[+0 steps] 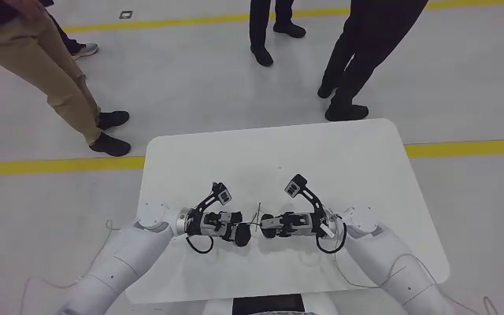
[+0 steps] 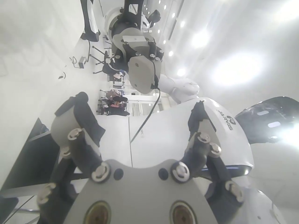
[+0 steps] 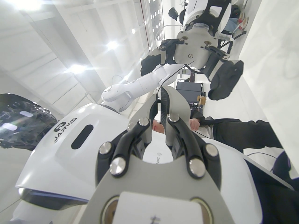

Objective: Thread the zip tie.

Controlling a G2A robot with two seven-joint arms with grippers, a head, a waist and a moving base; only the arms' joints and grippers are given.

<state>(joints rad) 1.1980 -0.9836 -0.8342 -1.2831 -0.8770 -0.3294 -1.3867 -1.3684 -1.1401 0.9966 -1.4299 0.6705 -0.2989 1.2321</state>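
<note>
Table [image 1: 354, 157]: left hand [image 1: 241, 230], right hand [image 1: 266, 222] near front edge.

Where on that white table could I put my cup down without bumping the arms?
The far half of the table, from its far edge to the arms, is bare, far corners included. The near middle is crowded: the left gripper and the right gripper face each other there with the zip tie between them.

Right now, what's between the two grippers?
Only the zip tie: a thin black strand held by the right gripper, jaws shut, reaching toward the left gripper, jaws open. Both wrist views show it.
</note>
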